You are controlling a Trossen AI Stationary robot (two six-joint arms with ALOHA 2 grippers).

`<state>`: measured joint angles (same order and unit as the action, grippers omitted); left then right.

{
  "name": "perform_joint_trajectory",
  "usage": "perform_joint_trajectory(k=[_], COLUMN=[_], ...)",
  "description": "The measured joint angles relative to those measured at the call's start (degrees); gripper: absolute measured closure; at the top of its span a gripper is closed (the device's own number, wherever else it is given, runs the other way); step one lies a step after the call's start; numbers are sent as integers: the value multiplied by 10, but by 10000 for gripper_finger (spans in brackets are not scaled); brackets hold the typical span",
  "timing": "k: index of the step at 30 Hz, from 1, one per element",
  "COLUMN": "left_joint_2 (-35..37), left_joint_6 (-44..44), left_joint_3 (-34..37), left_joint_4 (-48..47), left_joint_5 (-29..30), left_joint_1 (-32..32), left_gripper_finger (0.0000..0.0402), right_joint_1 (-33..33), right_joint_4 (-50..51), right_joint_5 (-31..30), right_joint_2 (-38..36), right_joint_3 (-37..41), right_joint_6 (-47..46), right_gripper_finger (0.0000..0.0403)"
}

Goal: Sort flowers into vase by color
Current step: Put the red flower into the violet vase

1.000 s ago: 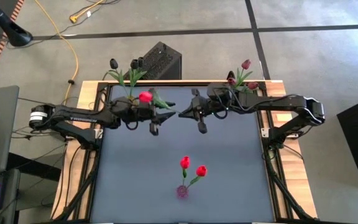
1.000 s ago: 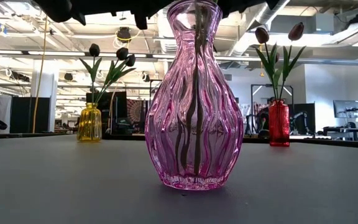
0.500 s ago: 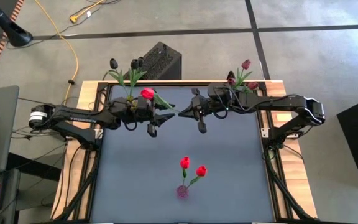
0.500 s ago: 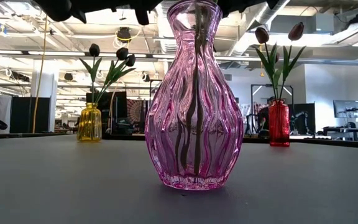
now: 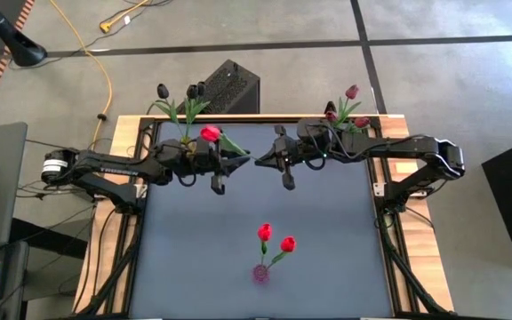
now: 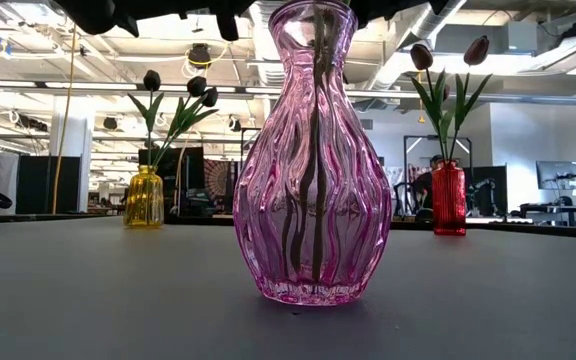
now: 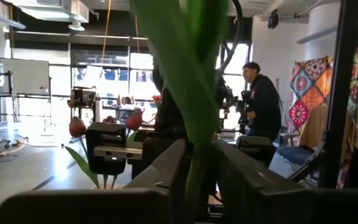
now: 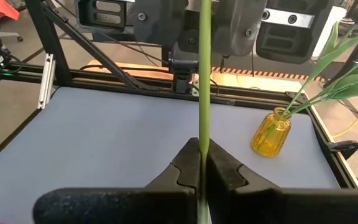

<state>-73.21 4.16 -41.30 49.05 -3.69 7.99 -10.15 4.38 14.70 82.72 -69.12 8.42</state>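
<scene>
Now the bright red tulip (image 5: 210, 134) hangs between both arms at the table's far side — right gripper (image 8: 202, 163) pinching its thin green stem, left gripper (image 7: 199, 163) clamping its leaves — a mistimed release drops it

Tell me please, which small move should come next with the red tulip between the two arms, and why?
Probably the right gripper should let go. Its fingers pinch the stem of the red tulip, and the left gripper fingers also sit at this stem, so the handover looks nearly done.
</scene>
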Motion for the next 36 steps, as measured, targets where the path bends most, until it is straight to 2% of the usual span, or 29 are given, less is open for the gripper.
perform_joint_trajectory(k=[7,13,18,21,25,28,32,36], left_joint_2=[0,0,11,31,68,95,129,152], left_joint_6=[-1,1,20,25,26,28,48,75], left_joint_3=[0,0,-1,-16,-52,-80,-92,-91], left_joint_4=[7,6,-9,-73,-221,-325,-408,-452], left_joint_5=[0,1,0,-1,-13,-44,-88,-134], left_joint_1=[0,0,4,8,8,-1,-26,-70], left_gripper_finger=[396,400,401,401,401,401,401,401], right_joint_1=[0,0,-1,-2,-6,-12,-17,-12], right_joint_4=[-1,-3,38,84,171,253,323,383], right_joint_5=[1,1,2,2,2,2,-3,-46], right_joint_2=[0,0,-5,-12,-27,-48,-87,-133], right_joint_3=[0,0,-23,-44,-78,-96,-100,-100], right_joint_6=[6,1,-27,-24,-21,-20,-34,-42], right_gripper_finger=[358,350,307,265,206,176,164,168])
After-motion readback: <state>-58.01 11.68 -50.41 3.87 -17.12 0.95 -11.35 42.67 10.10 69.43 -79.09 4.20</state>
